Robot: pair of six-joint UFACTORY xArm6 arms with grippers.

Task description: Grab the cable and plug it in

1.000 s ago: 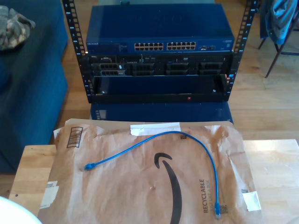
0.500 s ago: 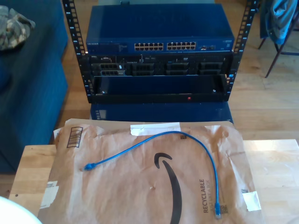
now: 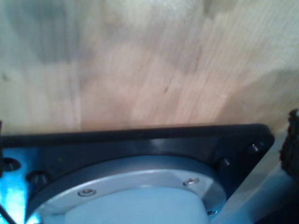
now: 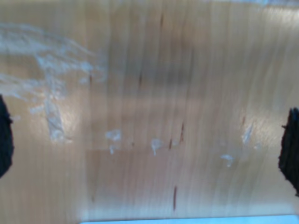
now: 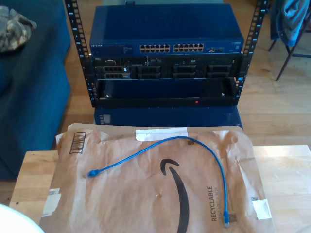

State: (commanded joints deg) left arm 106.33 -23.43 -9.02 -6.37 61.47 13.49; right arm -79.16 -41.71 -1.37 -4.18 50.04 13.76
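Jaws over bare wood, cable [image 5: 194, 141] on envelope [image 5: 126, 194]

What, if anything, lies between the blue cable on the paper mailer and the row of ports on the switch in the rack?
Nothing visible does. The cable lies loose on the brown mailer, and the space from there to the switch ports in the rack looks open.

Both wrist views are soft and blurred; the exterior view is daylit, slightly hazy.
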